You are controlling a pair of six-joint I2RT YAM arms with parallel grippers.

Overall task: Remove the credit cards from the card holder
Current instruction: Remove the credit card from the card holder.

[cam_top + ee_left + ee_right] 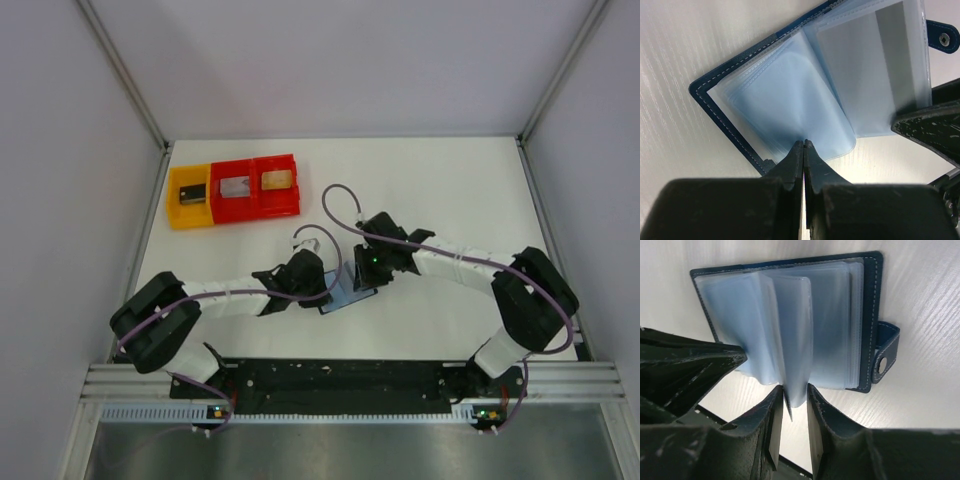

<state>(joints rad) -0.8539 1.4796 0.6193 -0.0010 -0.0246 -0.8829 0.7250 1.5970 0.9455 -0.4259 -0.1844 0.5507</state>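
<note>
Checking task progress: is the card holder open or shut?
Open. The card holder lies spread on the table, clear sleeves fanned up, clasp tab undone.

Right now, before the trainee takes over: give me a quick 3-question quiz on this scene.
1. True or false: the card holder lies folded shut on the table with its clasp fastened.
2. Pick one. What stands between the fingers of the right gripper? A) a clear sleeve of the holder; B) the clasp tab; C) a red bin.
3. Short answer: is the left gripper open or shut?

Key:
1. False. It lies open, with its sleeves fanned up.
2. A. The jaws stand apart on either side of the sleeve's edge.
3. Shut, with its tips at the edge of the sleeves.
</note>
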